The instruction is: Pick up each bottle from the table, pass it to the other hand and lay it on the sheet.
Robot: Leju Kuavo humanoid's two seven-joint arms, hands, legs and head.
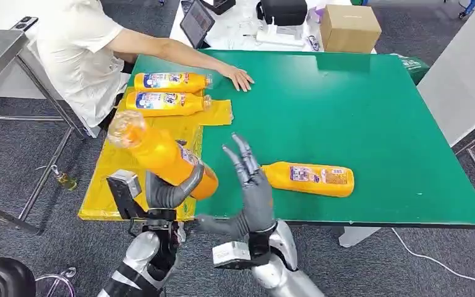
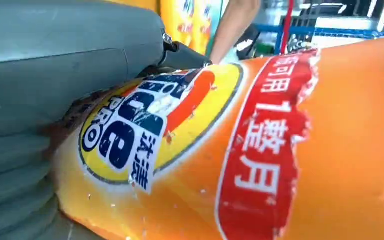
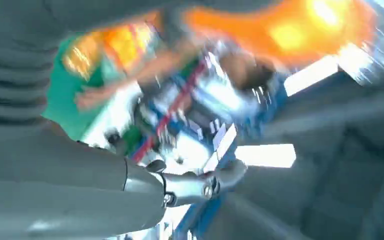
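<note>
left hand [image 1: 168, 189]: wrapped around the lower body of an orange bottle [image 1: 161, 154], held off the worktop [image 1: 359, 124], tilted, cap end pointing up and away from the hand (label close against the palm in the left wrist view [image 2: 180, 125]).
right hand [image 1: 255, 192]: holding nothing, fingers spread and raised, palm turned toward the held bottle, just beside the left hand but apart from it.
held bottle: above the near edge of the yellow sheet [image 1: 108, 179], beyond the left hand's fingers.
bottle on worktop [image 1: 309, 178]: lying on its side on the green surface, just beside the right hand's palm, on the side away from the left hand.
bottles on sheet [image 1: 170, 93]: two lying side by side, well beyond the left hand, at the sheet's far end.
person [image 1: 80, 43]: seated far past the left hand, one hand [image 1: 240, 77] flat on the green worktop near the two laid bottles.
cardboard box [image 1: 349, 28]: far beyond the right hand, behind the worktop.
right wrist view: blurred (orange and green smears, details unclear).
</note>
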